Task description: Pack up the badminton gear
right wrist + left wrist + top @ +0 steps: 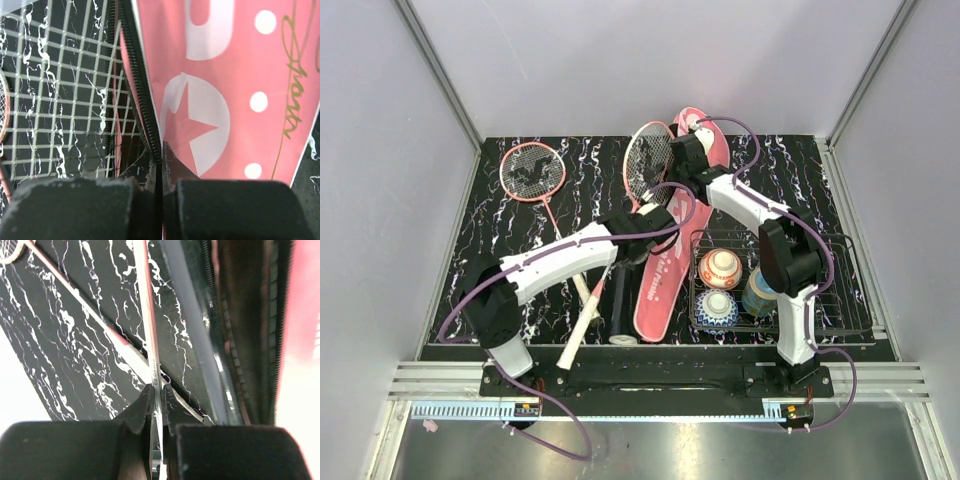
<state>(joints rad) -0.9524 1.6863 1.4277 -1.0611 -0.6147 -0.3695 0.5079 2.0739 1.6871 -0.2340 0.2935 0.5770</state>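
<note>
Black marbled table [790,170], racket [645,160], pink cover [662,285]

Robot lab cell: plain white walls [650,60], aluminium frame rails [438,75], black marbled table [490,230].

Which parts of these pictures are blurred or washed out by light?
Left wrist view: pink racket cover at right blurred, overexposed; racket shaft sharp. Right wrist view: fingers out of focus, cover print sharp. Top view: evenly lit, sharp.
</note>
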